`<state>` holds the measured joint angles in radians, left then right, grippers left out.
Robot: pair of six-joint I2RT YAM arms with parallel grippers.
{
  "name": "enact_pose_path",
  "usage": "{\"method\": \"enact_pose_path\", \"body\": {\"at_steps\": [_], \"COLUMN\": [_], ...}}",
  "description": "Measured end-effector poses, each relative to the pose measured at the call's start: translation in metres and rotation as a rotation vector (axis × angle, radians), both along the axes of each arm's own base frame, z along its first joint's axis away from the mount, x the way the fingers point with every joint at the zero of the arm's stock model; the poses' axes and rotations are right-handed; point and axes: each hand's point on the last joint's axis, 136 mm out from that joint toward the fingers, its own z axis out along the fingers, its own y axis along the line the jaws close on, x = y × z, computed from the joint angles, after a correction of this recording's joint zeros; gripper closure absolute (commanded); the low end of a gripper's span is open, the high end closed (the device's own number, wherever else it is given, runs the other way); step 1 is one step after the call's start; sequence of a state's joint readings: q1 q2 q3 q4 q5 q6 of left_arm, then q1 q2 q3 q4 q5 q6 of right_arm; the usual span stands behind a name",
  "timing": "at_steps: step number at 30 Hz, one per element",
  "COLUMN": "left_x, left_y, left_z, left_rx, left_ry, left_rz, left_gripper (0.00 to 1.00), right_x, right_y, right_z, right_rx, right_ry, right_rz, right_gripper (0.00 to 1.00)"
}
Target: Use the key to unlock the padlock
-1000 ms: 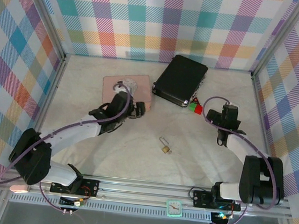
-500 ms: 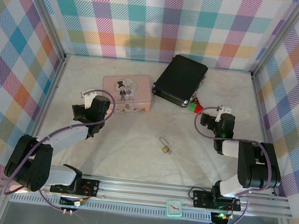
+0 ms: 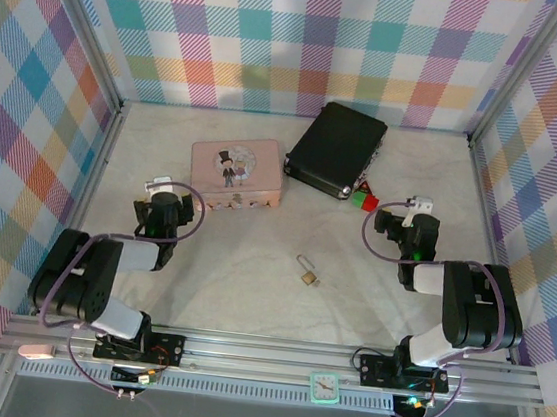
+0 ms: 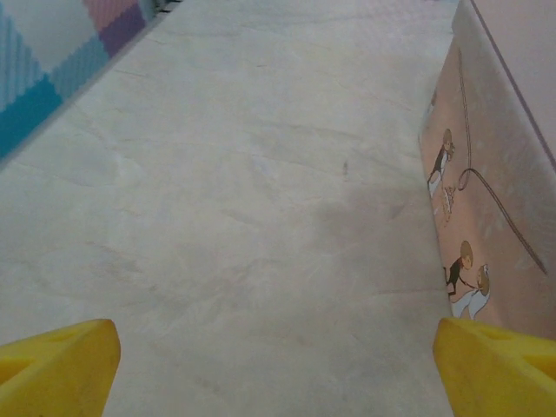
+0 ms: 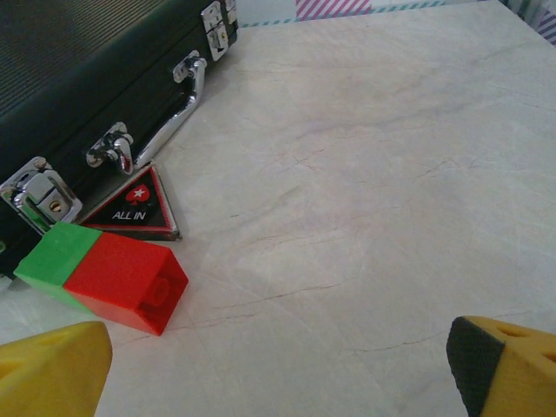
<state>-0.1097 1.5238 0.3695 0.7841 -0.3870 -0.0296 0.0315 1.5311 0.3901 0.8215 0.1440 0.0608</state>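
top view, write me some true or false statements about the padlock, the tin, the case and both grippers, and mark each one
1. The padlock lies on the table between the two arms, with no gripper on it. True.
2. The left gripper is shut on the key. False: it is open and empty, with the pink tin just to its right.
3. The red and green blocks sit right beside the black case. True.
4. The pink tin stands on top of the black case. False: it rests on the table, to the left of the case.
5. The right gripper is open and holds nothing. True.
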Motion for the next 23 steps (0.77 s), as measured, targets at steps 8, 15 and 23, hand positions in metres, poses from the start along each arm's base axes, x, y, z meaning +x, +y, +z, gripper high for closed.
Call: {"method": "enact_pose_path", "body": {"at_steps": [8, 15, 23], "left_x": [0.008, 0.011, 0.011], "left_y": [-0.011, -0.014, -0.014], "left_z": [-0.005, -0.001, -0.001], "left_rx": [-0.050, -0.048, -0.047], "left_ry": [-0.018, -0.029, -0.028], "left_rz": [-0.087, -0.107, -0.110], "left_gripper": [0.07, 0.00, 0.00], "right_x": [0.000, 0.000, 0.000], "right_y": [0.006, 0.007, 0.008], "right_z": [0.000, 0.000, 0.000], "right_rx": [-0.003, 0.000, 0.000], "right_ry": [0.000, 0.000, 0.000], "right_rz": [0.040, 0.045, 0.048], "right_gripper": [0.01, 0.01, 0.01]}}
